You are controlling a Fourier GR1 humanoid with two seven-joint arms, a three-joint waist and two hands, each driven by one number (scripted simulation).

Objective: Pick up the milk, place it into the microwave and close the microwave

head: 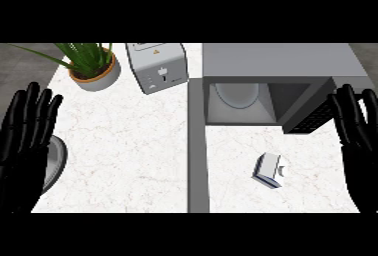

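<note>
The milk (270, 170) lies on the counter (133, 150) left of the right hand (357, 131), its long axis pointing roughly away from the robot, far nearer that empty, straight-fingered hand than the equally spread left hand (26, 135).

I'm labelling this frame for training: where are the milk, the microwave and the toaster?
milk (269, 170), head view, middle of the carton.
microwave (280, 60), head view, on its grey top.
toaster (156, 67), head view, on its upward-facing side.
</note>
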